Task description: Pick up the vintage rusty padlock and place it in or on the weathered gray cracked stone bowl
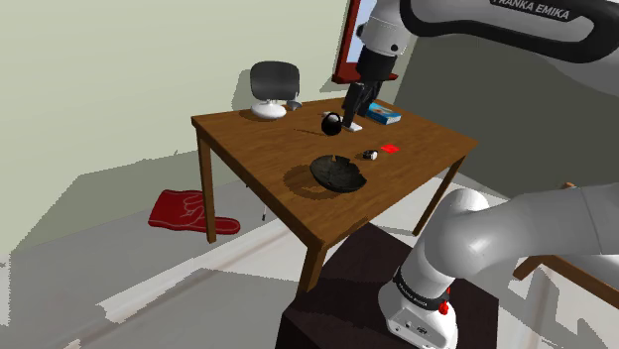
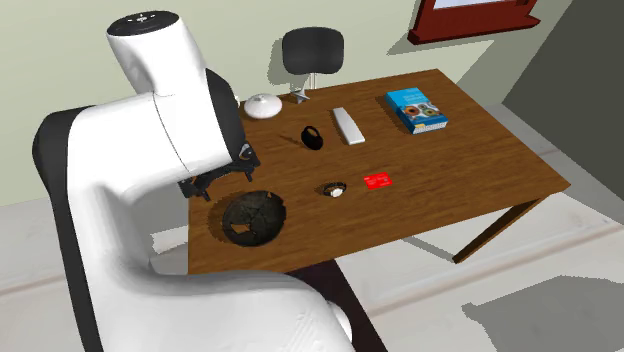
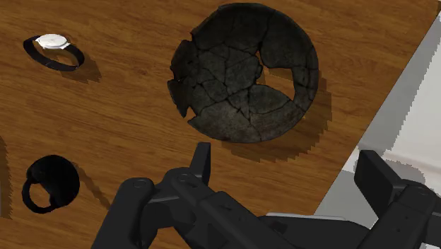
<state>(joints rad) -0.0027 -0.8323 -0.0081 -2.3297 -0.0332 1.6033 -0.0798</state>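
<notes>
Tool [image 3: 287, 157] spread wide, fingers [image 3: 201, 164] well apart, pinching nothing. Hanging in the air above wooden surface [image 3: 127, 113], close to bowl [image 3: 244, 71] but not touching. Bowl dark grey, cracked all over, rim chipped w/ a notch gone, upright on surface near its edge. Padlock [image 3: 49, 182] black, shackle loop showing, lying on surface well apart from bowl, untouched by tool; in shoulder view beyond bowl, twd far side. Wristwatch [image 2: 334, 188] w/ pale face near bowl, on second exterior view's right of it; small red card [image 2: 378, 181] just past watch, same side. White flat bar, maybe a remote [image 2: 347, 125], beside padlock and farther from bowl. Blue book [image 2: 417, 109] well apart from bowl, twd far corner. White domed thing [image 2: 263, 105] and dark rounded panel on a stem [image 2: 312, 50] at far edge, across surface from bowl. Red glove-like thing [image 1: 188, 211] on floor, well off from bowl twd shoulder view's left.
</notes>
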